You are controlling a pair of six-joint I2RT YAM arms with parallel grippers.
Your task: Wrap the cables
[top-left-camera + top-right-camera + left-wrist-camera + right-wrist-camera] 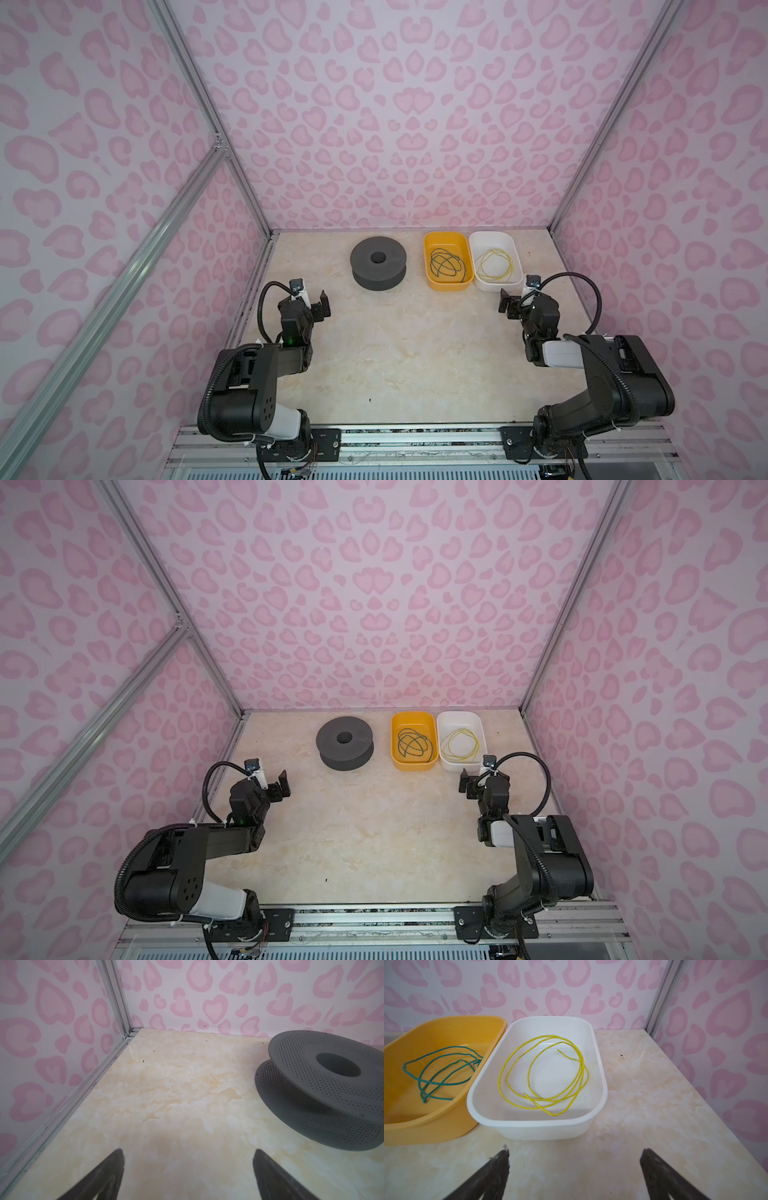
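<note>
Top views both show a pale marbled table point(415, 353) closed in by walls printed with pink hearts. At the far side a dark grey spool point(363, 254) lies flat on one flange. To its right two tubs stand side by side, touching: an orange tub point(451, 286) and a white tub point(500, 286). The green cable point(448, 262) lies in loose loops inside the orange tub, and the yellow cable point(493, 264) lies coiled inside the white tub. Nothing holds either one. The left gripper point(325, 305) hangs over the table near the left wall, on the near side of the spool, with its jaws spread and empty. The right gripper point(505, 305) hangs just in front of the white tub, its jaws spread too.

Left wrist view: two dark fingertips point(119, 1155) stand wide apart over bare table, with nothing between them. The spool's flanges are dotted with small holes.

Right wrist view: the fingertips point(504, 1157) are wide apart again, clear of the white tub ahead. On that tub's floor the yellow cable makes several overlapping loops, with one free end pointing into the middle. The green cable loops across the floor of the orange tub beside it.
</note>
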